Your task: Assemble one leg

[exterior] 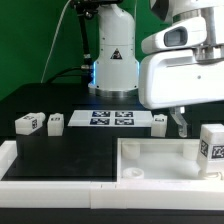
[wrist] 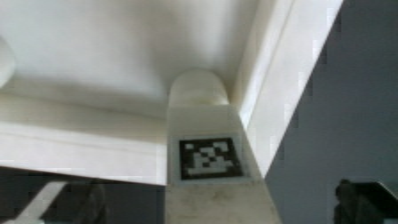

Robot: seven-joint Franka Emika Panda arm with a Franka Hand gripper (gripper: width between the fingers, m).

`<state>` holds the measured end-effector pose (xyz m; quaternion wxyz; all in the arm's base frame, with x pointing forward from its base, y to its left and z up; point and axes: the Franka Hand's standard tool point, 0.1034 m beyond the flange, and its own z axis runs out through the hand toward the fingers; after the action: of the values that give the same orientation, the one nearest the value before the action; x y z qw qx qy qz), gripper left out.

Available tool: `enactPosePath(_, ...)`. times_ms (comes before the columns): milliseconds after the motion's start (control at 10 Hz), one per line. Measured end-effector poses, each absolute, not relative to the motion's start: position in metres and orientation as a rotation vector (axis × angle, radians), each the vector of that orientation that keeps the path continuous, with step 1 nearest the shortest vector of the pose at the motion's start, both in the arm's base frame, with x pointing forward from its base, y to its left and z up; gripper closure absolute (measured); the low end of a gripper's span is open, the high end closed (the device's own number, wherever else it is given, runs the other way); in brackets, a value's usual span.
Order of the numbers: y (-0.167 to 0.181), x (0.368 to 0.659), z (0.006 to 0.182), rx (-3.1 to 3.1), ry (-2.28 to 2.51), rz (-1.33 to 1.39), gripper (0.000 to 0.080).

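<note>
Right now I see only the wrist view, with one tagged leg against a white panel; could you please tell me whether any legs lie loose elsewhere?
Observer: Yes. Two legs lie on the black table, at the exterior view's left of the marker board.
Operator: Thank you. Are there any on the other side?
Observer: A third leg lies at the board's right end, appearing just beside the gripper.
Operator: And where is the tabletop?
Observer: The tabletop sits nearer the camera, at the exterior view's right, and a fourth leg stands upright at its right edge.
</note>
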<state>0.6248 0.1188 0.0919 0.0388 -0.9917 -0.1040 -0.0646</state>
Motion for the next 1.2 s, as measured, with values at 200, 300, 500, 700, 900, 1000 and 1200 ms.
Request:
enactPosePath(200,0.1168,0.6252,0.0907,-3.049,-0.317,0.099,0.0151)
enactPosePath(300,0.1192,0.6271,0.0919,-3.042,-0.307,0.232,0.0151)
enactPosePath(500,0.1211,0.6348,0.0892,-3.043,-0.31,0.191,0.0151)
enactPosePath(700,0.1206,0.6349,0.089,-3.043,-0.309,0.191,0.0178)
enactPosePath(900,0.12,0.635,0.0889,-3.043,-0.308,0.191,0.0507)
enactPosePath(1000,0.1191,0.6351,0.0889,-3.044,-0.306,0.191,0.0505)
enactPosePath(1200,0.1188,0.6352,0.0889,-3.053,-0.234,0.194,0.0505)
